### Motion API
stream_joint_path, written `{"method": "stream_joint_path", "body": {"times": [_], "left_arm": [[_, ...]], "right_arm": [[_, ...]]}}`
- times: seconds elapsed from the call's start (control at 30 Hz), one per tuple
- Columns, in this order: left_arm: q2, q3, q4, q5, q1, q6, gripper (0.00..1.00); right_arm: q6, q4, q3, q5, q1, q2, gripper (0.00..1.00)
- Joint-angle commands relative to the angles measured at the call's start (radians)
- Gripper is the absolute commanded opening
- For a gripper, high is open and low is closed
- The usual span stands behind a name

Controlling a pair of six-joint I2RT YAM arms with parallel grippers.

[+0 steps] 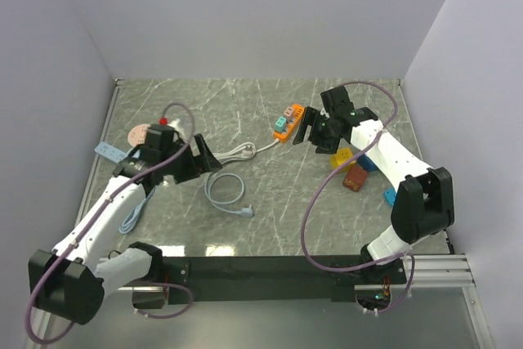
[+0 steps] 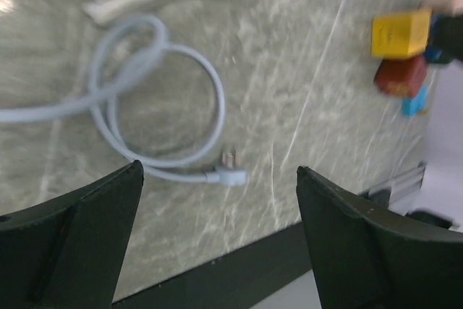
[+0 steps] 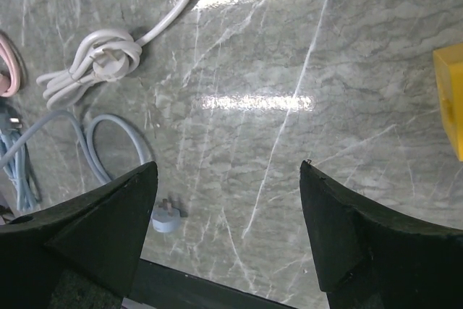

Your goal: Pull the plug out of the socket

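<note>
Grey marbled counter (image 1: 270, 226) enclosed by white walls; arm bases bolted along its near edge. Nearest item: the plug (image 1: 248, 212) of the pale blue cable (image 1: 222, 190), lying loose left of centre toward the near edge; prongs bare in both wrist views, touching only the surface. Beyond it, the left gripper (image 1: 206, 159) hangs over the cable loop; jaws set wide, nothing between them. Further back, the white cord (image 1: 237, 153) lies bundled and runs to the orange socket strip (image 1: 288, 123) toward the far edge, well apart from the plug. The right gripper (image 1: 305, 131) sits just beside the strip; jaws wide, empty, no contact visible. Judgement: extraction appears complete; whether another plug occupies the strip cannot be told.
</note>
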Motion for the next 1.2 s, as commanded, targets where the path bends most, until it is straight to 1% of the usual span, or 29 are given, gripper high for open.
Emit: {"method": "stream_joint_path", "body": {"times": [0.0,0.07,0.1,0.13,0.17,0.2,0.27,0.3,0.37,0.47,0.57,0.67,0.7,0.73,0.8,0.83,0.9,0.97,1.1,1.17], "left_arm": [[0.032,0.006,-0.015,-0.1,-0.14,-0.019,0.91],[0.071,0.006,-0.019,-0.175,-0.217,-0.038,0.89],[0.113,0.009,-0.016,-0.194,-0.298,-0.048,0.89],[0.138,0.014,-0.008,-0.214,-0.34,-0.049,0.89],[0.164,0.031,-0.008,-0.264,-0.377,-0.049,0.89],[0.219,0.04,-0.008,-0.286,-0.436,-0.044,0.89],[0.299,0.06,0.013,-0.297,-0.48,-0.032,0.89],[0.324,0.067,0.023,-0.327,-0.484,-0.018,0.9],[0.383,0.09,0.05,-0.334,-0.495,-0.003,0.89],[0.446,0.127,0.067,-0.387,-0.51,0.026,0.87],[0.486,0.166,0.067,-0.452,-0.541,0.054,0.85],[0.526,0.183,0.083,-0.441,-0.563,0.103,0.84],[0.54,0.186,0.087,-0.424,-0.564,0.131,0.82],[0.569,0.193,0.084,-0.397,-0.572,0.143,0.77],[0.588,0.193,0.078,-0.387,-0.579,0.168,0.73],[0.594,0.187,0.075,-0.391,-0.581,0.166,0.66],[0.592,0.175,0.077,-0.404,-0.581,0.165,0.64],[0.588,0.163,0.075,-0.441,-0.581,0.162,0.63],[0.611,0.16,0.074,-0.473,-0.581,0.162,0.6],[0.631,0.158,0.072,-0.484,-0.581,0.16,0.5]], "right_arm": [[-0.008,0.039,-0.023,-0.015,0.003,-0.05,0.86],[-0.003,0.039,-0.029,-0.016,0.003,-0.054,0.86],[-0.002,0.045,-0.035,-0.016,0.003,-0.059,0.86],[0.0,0.045,-0.038,-0.016,0.003,-0.06,0.86],[0.001,0.045,-0.04,-0.016,0.003,-0.062,0.86],[0.003,0.043,-0.043,-0.016,0.003,-0.065,0.86],[0.003,0.043,-0.049,-0.016,0.002,-0.068,0.86],[0.003,0.045,-0.051,-0.016,0.005,-0.074,0.86],[0.001,0.046,-0.06,-0.012,0.003,-0.08,0.86],[0.0,0.046,-0.08,-0.003,0.002,-0.097,0.86],[0.0,0.051,-0.098,-0.001,0.003,-0.11,0.85],[0.003,0.059,-0.113,-0.003,0.003,-0.114,0.85],[0.004,0.063,-0.115,-0.003,0.003,-0.113,0.85],[0.006,0.062,-0.115,-0.004,0.002,-0.111,0.85],[0.004,0.06,-0.11,-0.007,0.003,-0.107,0.85],[0.003,0.062,-0.11,-0.004,0.002,-0.107,0.85],[0.0,0.062,-0.109,-0.001,0.002,-0.11,0.85],[0.0,0.06,-0.107,0.0,0.002,-0.108,0.84],[0.001,0.065,-0.104,-0.009,0.003,-0.099,0.84],[0.001,0.065,-0.1,-0.01,0.003,-0.096,0.84]]}}
